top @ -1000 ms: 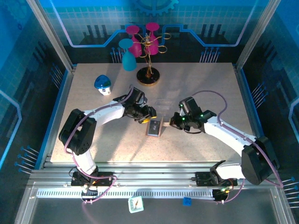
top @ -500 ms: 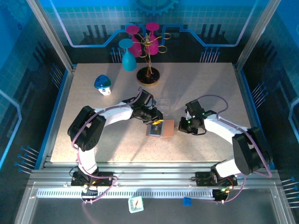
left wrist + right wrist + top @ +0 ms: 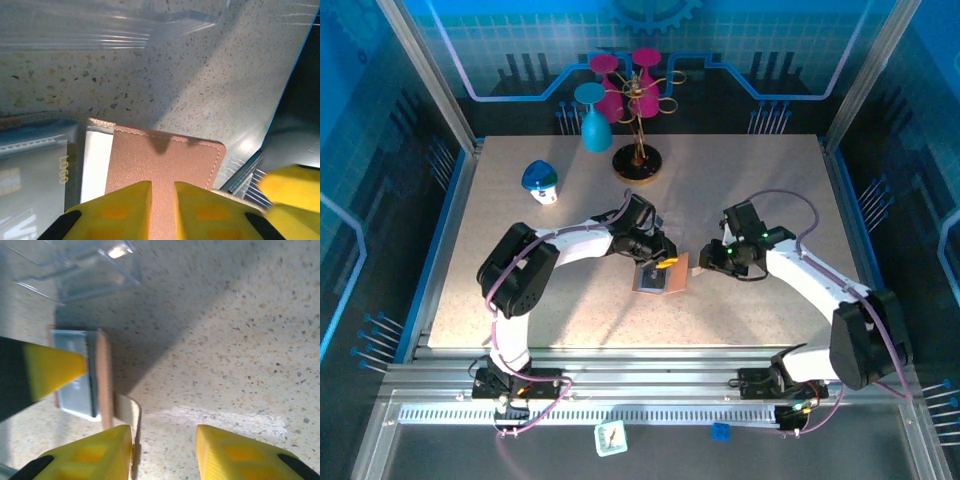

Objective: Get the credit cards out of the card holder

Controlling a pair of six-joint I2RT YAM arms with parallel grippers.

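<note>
Salmon card holder (image 3: 165,160) beneath part-open left end effector (image 3: 162,189); right end effector (image 3: 163,437) spread, adjacent.

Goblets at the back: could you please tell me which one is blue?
The leftmost goblet; the other two, to its right, are magenta.

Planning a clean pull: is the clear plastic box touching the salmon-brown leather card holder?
Apart: left wrist view shows speckled table between box and card holder.

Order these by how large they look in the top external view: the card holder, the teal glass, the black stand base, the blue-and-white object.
1. card holder, largest
2. teal glass and black stand base: about alike, not ranked
3. blue-and-white object, smallest
</note>
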